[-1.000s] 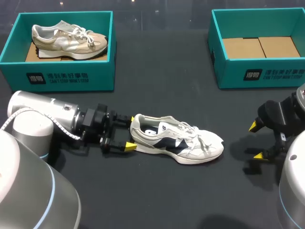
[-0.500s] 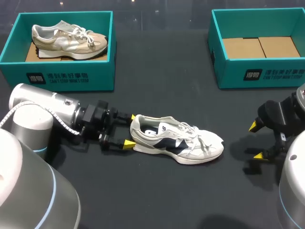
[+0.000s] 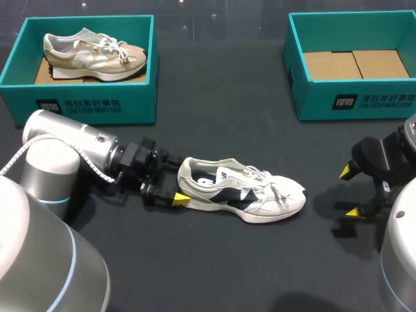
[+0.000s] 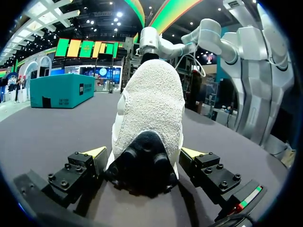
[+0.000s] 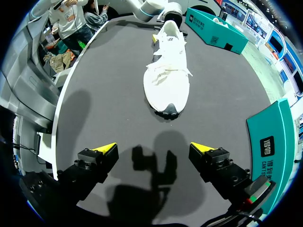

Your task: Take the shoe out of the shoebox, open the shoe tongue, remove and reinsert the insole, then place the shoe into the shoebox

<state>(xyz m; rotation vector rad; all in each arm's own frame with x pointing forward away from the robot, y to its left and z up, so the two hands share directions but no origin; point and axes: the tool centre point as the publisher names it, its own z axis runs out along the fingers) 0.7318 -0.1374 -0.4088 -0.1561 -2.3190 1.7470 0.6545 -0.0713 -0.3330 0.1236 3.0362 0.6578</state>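
Bench [image 3: 214, 273] front: only my left wrist view shows the shoe [image 4: 151, 104] heel-first between the wide-spread fingers of my left pincer [image 4: 144, 152].

The left arm [image 3: 65, 140] and right arm [image 3: 400, 260] are smooth silver-grey cylinders with pale blue joint rings. A white ribbed cable [image 3: 96, 174] lies along the left one. The black left gripper [image 3: 179, 180] and right gripper [image 3: 350, 192] have screw-studded finger blocks, yellow wedge tips and a small red-and-green stripe [image 4: 248, 197].

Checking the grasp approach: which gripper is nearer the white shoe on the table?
Left. The left gripper straddles the heel of the white shoe, fingers on either side; the right gripper is apart, beyond its toe.
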